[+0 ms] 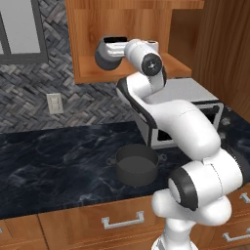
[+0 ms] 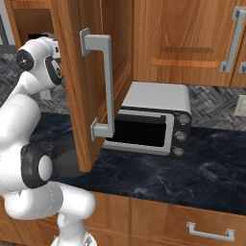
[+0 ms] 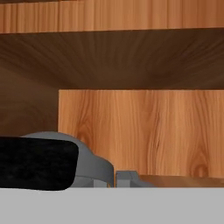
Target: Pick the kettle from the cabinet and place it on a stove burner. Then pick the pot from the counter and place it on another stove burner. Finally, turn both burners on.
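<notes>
Nearest, on the counter (image 1: 53, 166), the pot (image 1: 136, 165) sits with nothing in it, just in front of the microwave (image 1: 193, 105). Above the microwave, the gripper (image 3: 111, 178) reaches into the cabinet (image 1: 122, 29) niche, its jaws shut on the kettle (image 3: 87, 164) handle. An open cabinet door (image 2: 91, 81) hangs right of the niche.
</notes>
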Available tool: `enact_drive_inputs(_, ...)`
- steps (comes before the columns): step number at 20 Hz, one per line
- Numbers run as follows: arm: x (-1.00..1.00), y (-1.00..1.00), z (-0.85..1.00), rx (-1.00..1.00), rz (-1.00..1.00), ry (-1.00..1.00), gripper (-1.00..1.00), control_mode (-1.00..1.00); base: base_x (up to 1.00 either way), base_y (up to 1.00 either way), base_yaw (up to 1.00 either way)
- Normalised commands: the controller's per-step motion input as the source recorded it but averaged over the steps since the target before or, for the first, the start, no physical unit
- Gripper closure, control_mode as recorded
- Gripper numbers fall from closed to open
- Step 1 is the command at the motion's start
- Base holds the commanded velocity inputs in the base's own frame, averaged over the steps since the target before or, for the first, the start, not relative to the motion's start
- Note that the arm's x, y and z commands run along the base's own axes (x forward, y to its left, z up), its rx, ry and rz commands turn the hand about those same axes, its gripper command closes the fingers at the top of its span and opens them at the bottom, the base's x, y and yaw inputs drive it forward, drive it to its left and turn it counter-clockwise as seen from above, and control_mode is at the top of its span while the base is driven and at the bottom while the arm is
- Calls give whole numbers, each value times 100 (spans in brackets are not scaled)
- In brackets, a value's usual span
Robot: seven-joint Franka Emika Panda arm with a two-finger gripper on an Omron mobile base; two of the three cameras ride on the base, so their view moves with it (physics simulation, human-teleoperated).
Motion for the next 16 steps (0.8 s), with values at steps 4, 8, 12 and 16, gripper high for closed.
enact_drive_inputs(4, -42, -3, 4, 8, -2, 3, 100, -100, 0, 0, 0)
enact_drive_inputs(8, -45, -9, 0, 8, -3, 5, 100, -100, 0, 0, 0)
enact_drive_inputs(12, -47, -11, 0, 9, -3, 4, 100, -100, 0, 0, 0)
enact_drive_inputs(16, -43, -10, 0, 9, -3, 6, 100, -100, 0, 0, 0)
